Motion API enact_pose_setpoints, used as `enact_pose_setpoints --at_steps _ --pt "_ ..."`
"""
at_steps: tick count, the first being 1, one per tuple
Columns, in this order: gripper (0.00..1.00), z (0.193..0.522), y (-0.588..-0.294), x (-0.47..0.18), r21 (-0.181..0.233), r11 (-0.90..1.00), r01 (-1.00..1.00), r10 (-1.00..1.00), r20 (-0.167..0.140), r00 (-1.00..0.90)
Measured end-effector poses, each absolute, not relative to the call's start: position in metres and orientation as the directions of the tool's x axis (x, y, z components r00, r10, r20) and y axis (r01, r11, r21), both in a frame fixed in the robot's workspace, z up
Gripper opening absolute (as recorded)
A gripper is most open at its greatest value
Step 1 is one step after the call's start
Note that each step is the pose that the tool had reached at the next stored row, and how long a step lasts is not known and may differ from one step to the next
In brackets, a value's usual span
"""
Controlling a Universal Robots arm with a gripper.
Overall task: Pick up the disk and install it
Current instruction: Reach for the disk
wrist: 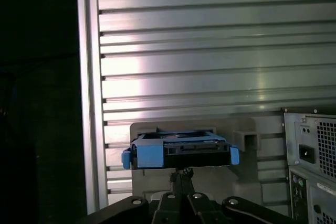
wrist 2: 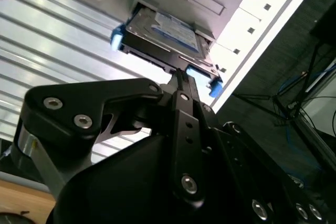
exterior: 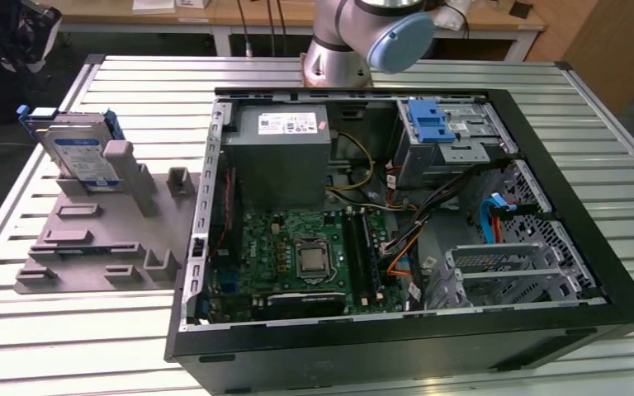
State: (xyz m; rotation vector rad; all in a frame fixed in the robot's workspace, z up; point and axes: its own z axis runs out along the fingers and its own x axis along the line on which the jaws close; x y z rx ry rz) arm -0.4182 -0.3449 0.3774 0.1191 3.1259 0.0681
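One open computer case (exterior: 405, 351) takes the centre and right of the exterior view, and one grey stand (exterior: 86, 247) lies left. One disk (exterior: 80, 157) stands upright at upper left, its lower edge hidden in the stand. In both wrist views, the gripper (wrist 2: 178, 77) is closed and empty, just short of the disk.

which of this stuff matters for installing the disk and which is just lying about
For the job: disk, standing in the grey holder; gripper close by it; open computer case.
Just there: power supply box; blue latch piece; motherboard; slatted table.
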Motion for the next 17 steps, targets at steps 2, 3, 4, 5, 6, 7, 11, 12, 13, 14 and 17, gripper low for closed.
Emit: enact_pose_setpoints --at_steps 2,3,4,5,6,7,11,12,13,14,17 --pt "0.11 0.3774 -0.3450 -0.4188 0.044 0.996 0.076 0.076 -0.011 -0.997" --pt "0.11 0.3774 -0.3450 -0.4188 0.044 0.996 0.076 0.076 -0.011 -0.997" --pt "0.11 0.3774 -0.3450 -0.4188 0.044 0.996 0.076 0.076 -0.011 -0.997" --pt "0.11 0.3774 -0.3449 -0.4188 0.044 0.996 0.076 0.076 -0.011 -0.997" --pt "0.11 0.3775 -0.3449 -0.4189 0.044 0.996 0.076 0.076 -0.011 -0.997" --pt "0.11 0.3774 -0.3449 -0.4191 0.044 0.996 0.076 0.076 -0.011 -0.997" --pt "0.11 0.3773 -0.3449 -0.4246 0.044 0.996 0.076 0.076 -0.011 -0.997" --pt "0.11 0.3774 -0.3449 -0.4264 0.044 0.996 0.076 0.076 -0.011 -0.997" --pt "0.11 0.3774 -0.3449 -0.4268 0.044 0.996 0.076 0.076 -0.011 -0.997" --pt "0.11 0.3773 -0.3449 -0.4268 0.044 0.996 0.076 0.076 -0.011 -0.997" --pt "0.11 0.3774 -0.3450 -0.4271 0.044 0.996 0.076 0.076 -0.011 -0.997"
